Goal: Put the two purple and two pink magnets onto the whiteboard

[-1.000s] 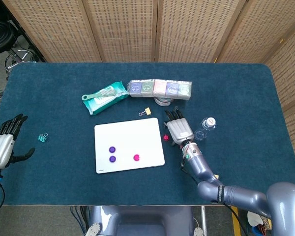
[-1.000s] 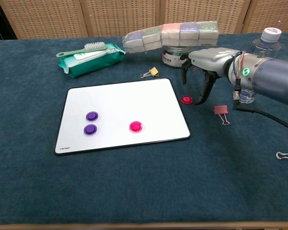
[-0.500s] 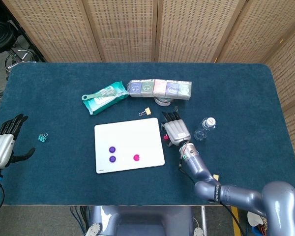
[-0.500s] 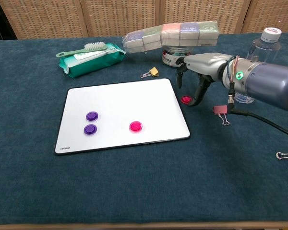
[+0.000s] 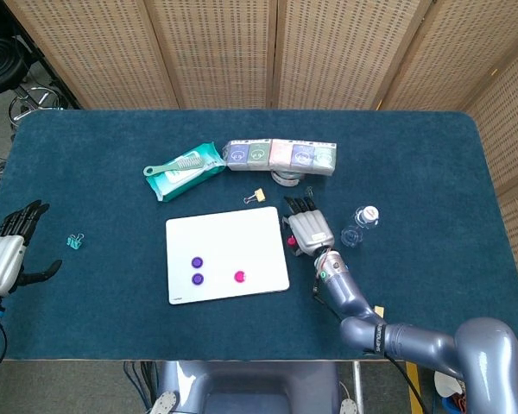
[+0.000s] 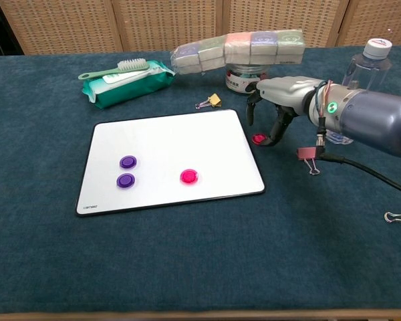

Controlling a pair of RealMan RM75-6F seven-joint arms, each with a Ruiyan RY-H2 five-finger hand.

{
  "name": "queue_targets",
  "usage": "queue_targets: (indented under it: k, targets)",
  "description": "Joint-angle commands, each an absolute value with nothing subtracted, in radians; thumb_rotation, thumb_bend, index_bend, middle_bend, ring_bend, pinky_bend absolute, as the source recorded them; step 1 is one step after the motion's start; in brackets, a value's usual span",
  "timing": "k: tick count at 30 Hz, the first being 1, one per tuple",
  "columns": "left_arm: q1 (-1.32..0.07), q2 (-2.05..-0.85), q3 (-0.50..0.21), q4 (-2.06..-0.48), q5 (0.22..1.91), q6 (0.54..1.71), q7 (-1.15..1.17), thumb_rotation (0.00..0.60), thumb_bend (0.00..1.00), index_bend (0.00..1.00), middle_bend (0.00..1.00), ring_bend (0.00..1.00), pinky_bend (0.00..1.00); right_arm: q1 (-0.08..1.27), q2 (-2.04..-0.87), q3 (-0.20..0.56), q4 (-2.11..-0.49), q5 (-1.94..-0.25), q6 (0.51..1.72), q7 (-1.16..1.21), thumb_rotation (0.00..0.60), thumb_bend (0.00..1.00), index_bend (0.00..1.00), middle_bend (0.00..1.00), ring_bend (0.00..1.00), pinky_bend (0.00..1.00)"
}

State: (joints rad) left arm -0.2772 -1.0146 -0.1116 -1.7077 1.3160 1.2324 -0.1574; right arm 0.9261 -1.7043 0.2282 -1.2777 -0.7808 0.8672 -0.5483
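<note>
Three magnets already on whiteboard point(image 6: 167, 144); last pink magnet point(image 6: 258, 139) on cloth just beside its right edge. My right hand point(image 6: 275, 107) over it, fingers apart, nothing held yet. Next: pinch, lift, shift left onto board. Left hand point(image 5: 2, 259) idle, open

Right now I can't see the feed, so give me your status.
Left hand open, idle at table edge. Right hand over last pink magnet, not gripping yet. Two purple magnets and one pink on whiteboard. Pink binder clip close by.
</note>
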Motion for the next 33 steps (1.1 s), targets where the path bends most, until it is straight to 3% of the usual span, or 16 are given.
queue_targets:
  k: [1, 33]
  targets:
    - [-0.278, -1.014, -0.111, -1.709, 1.318, 1.230, -0.159, 0.600, 0.27, 0.00, 0.00, 0.00, 0.00, 0.925, -1.703, 0.226, -1.279, -0.779, 0.867, -0.548, 0.600, 0.29, 0.39, 0.00, 0.00, 0.00]
    - [-0.282, -1.012, -0.111, -1.707, 1.315, 1.211, -0.163, 0.600, 0.27, 0.00, 0.00, 0.00, 0.00, 0.930, -1.724, 0.216, -1.233, -0.747, 0.840, -0.531, 0.600, 0.30, 0.41, 0.00, 0.00, 0.00]
